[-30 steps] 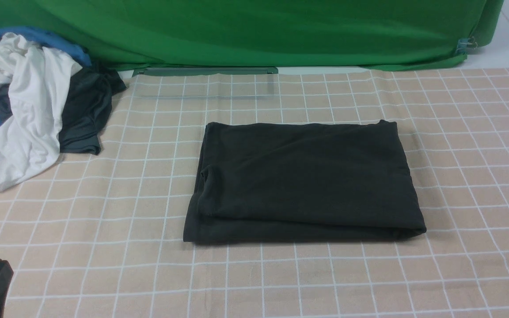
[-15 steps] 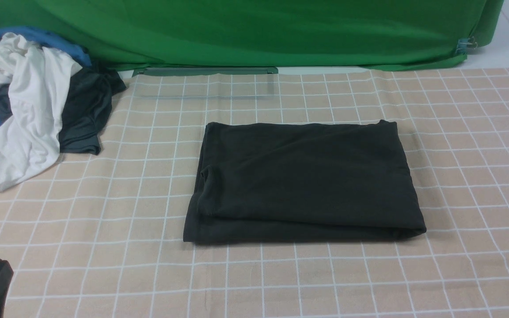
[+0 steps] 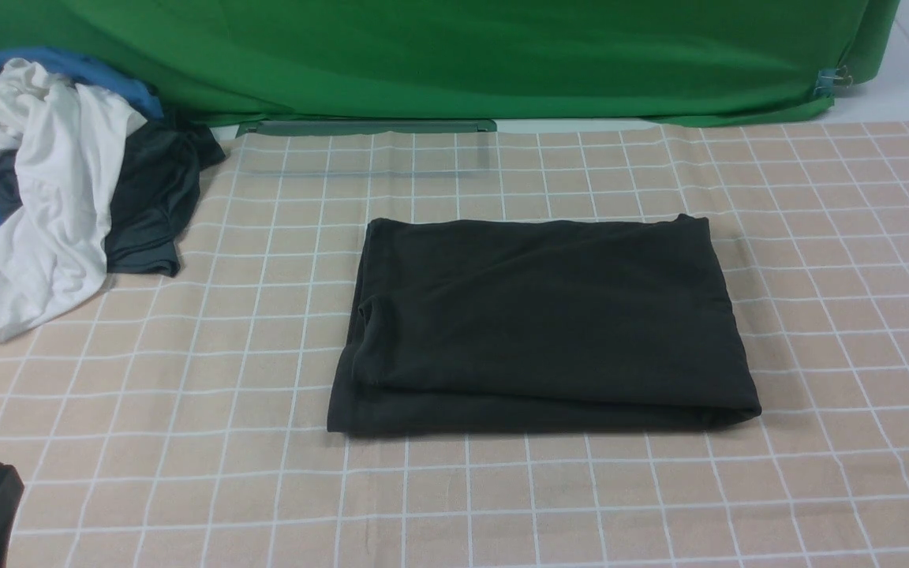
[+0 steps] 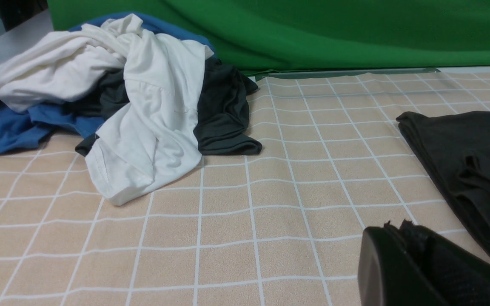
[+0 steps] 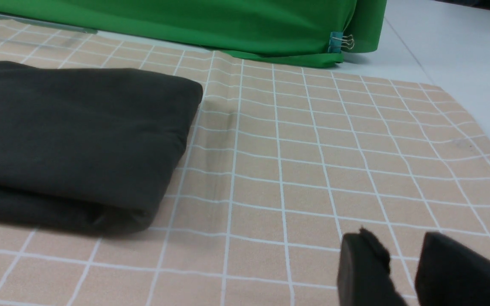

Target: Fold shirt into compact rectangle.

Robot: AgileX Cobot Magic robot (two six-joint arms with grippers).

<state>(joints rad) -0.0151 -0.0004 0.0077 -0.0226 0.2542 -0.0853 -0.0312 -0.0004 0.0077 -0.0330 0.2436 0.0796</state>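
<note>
Honestly, nothing moved over that last second from where I was sitting at the controls. I flicked back through the front view and every fold line on the black knit long-sleeved shirt (image 3: 541,323) sat exactly where it had been, and both arms stayed parked above the near edge of the table. To me that read as the folding being basically finished, with the arms backed off and just idling.

The left gripper (image 4: 391,231) had its fingers pressed together with nothing between them, held above the table well away from the shirt's left edge. In the front view only a dark corner of it poked in at the bottom left. The right gripper (image 5: 398,250) had its fingers a little apart, a clear gap with just checked cloth showing through, and it was well off to the shirt's right side, holding nothing.

The shirt itself lay in the middle of the beige tablecloth with the white grid lines (image 3: 817,276), folded into a fairly neat rectangle. The right end was a thick rounded fold, the near edge showed a couple of stacked layers, and the left end was a bit looser, with one layer bunched inward. No print or label was showing. The heap of white, blue and dark grey garments (image 3: 52,189) sat well apart at the far left.
</note>
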